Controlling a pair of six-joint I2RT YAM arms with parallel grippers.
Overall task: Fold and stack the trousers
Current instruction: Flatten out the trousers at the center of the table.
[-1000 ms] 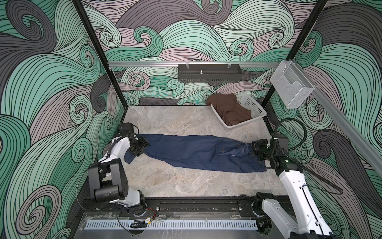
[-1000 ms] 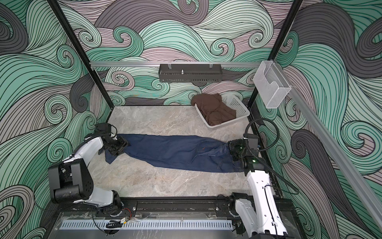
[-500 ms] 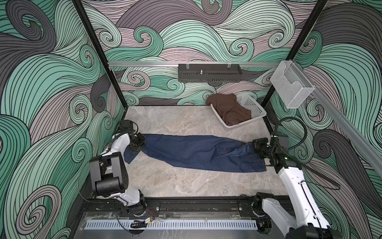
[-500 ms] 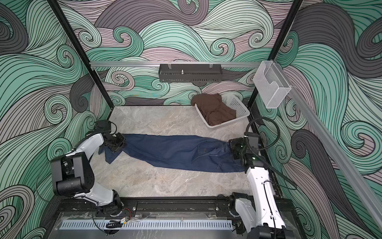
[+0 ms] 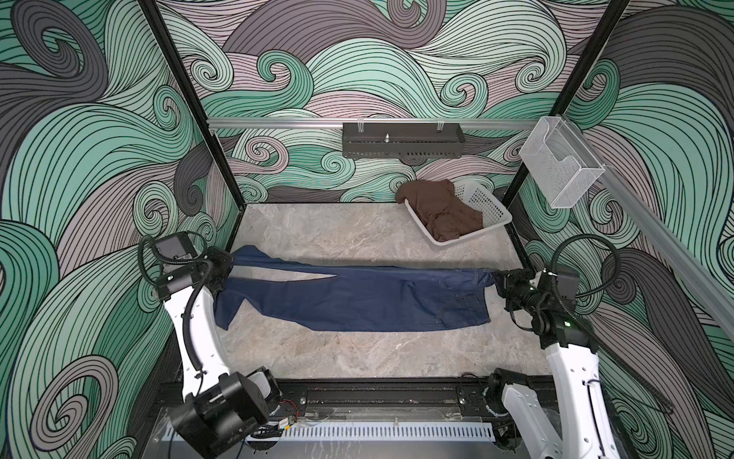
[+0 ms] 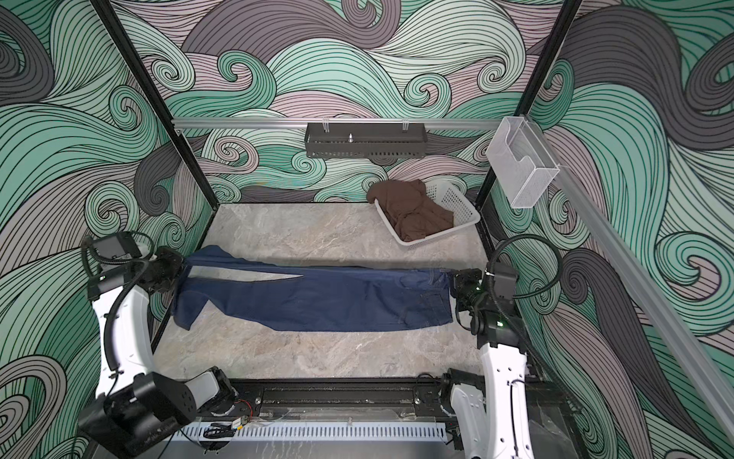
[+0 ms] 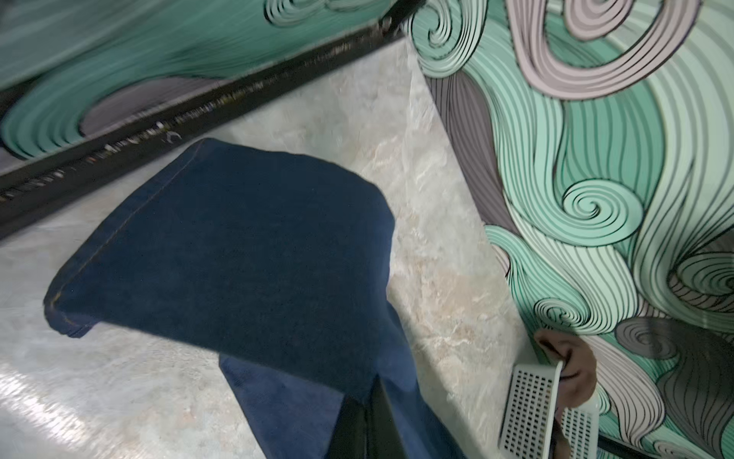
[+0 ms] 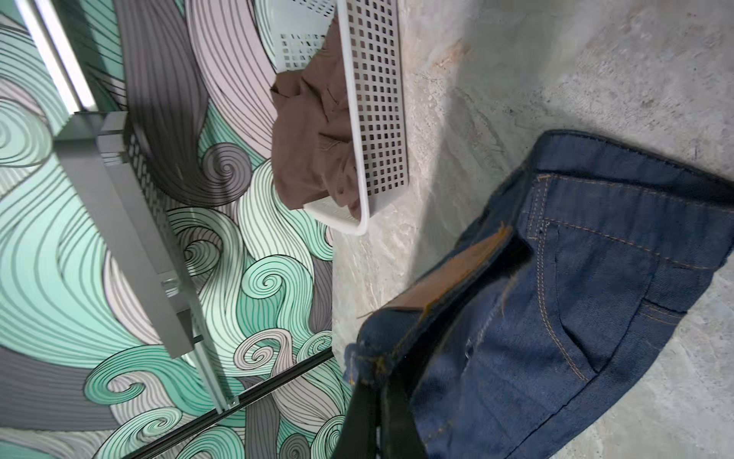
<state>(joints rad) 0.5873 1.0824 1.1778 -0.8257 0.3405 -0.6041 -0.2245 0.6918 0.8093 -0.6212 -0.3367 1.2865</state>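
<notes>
The trousers [image 5: 357,296] [image 6: 317,298] are dark navy jeans stretched flat across the marble table, waist at the right and legs at the left. My left gripper [image 5: 228,264] [image 6: 180,270] [image 7: 375,391] is shut on the far leg near its cuff [image 7: 119,222]. That leg is pulled taut, with a narrow wedge of table showing between the legs. The near leg's end lies bent toward the front. My right gripper [image 5: 498,278] [image 6: 452,280] [image 8: 377,381] is shut on the waistband's far corner, next to a pocket [image 8: 595,286] with orange stitching.
A white perforated basket [image 5: 492,206] [image 6: 456,202] [image 8: 377,119] [image 7: 532,401] stands at the back right with a crumpled brown garment [image 5: 441,210] [image 6: 413,214] in it. A black shelf [image 5: 401,141] hangs on the back wall. A clear bin [image 5: 560,167] is on the right rail. Patterned walls close three sides.
My left gripper has shut on the far leg and drawn it back and to the left, opening a gap between the legs. The right gripper has held its grip, barely moving.
</notes>
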